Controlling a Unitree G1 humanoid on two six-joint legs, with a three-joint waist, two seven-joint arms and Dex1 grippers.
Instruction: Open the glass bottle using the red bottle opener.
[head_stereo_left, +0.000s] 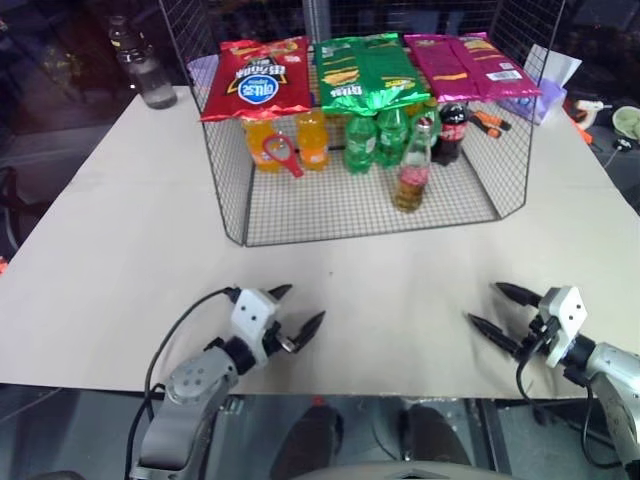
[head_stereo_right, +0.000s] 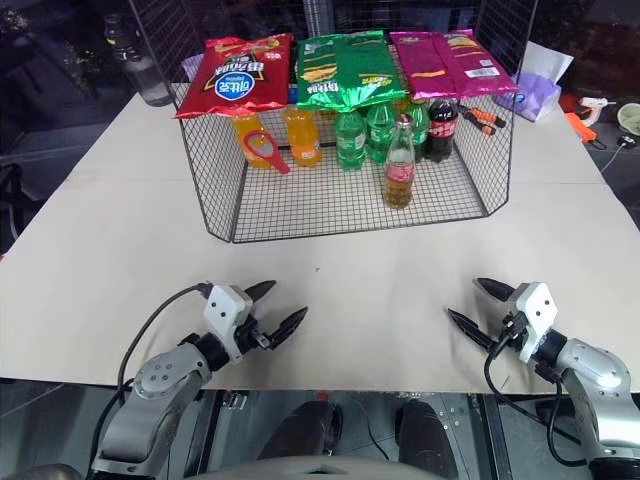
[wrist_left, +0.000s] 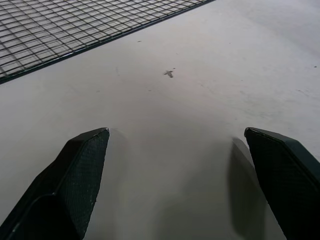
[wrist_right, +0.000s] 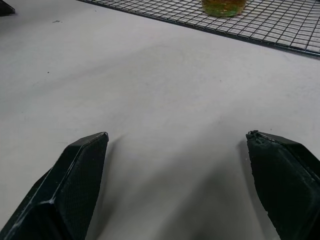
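Two grippers, both spread wide and empty, low over the bare table (head_stereo_left: 120, 230) at its near edge. Left gripper (head_stereo_left: 298, 310) angles inward; right gripper (head_stereo_left: 495, 310) mirrors it. Wrist views confirm: nothing but tabletop between each pair of fingers.

Task not yet begun, by the look of it.

- Bottle (head_stereo_left: 413, 165): upright on the floor of the wire cage (head_stereo_left: 350, 215), well ahead of the right gripper and a little inboard of it. Cap on. Amber liquid low, pink-red label band. Its base shows far ahead of the fingers in the right wrist view, just past the mesh edge.
- Opener (head_stereo_left: 281, 153): well ahead of the left gripper, inside the cage toward its left side, ring head up against the orange soda bottles (head_stereo_left: 288, 142). Whether it leans or hangs I cannot tell.
- Green soda bottles (head_stereo_left: 376, 138) and a cola bottle (head_stereo_left: 451, 130) stand just behind the bottle. Chip bags (head_stereo_left: 365, 68) lie across the cage top.

Nothing done: neither item touched, cap in place.

Left to do, as I judge it: reach into the open cage front, take the opener with one gripper, steady the bottle with the other, seat the ring under the cap, lever it off. Cage walls and overhanging bags will likely crowd the reach; the bottle's close neighbours leave little room around it.
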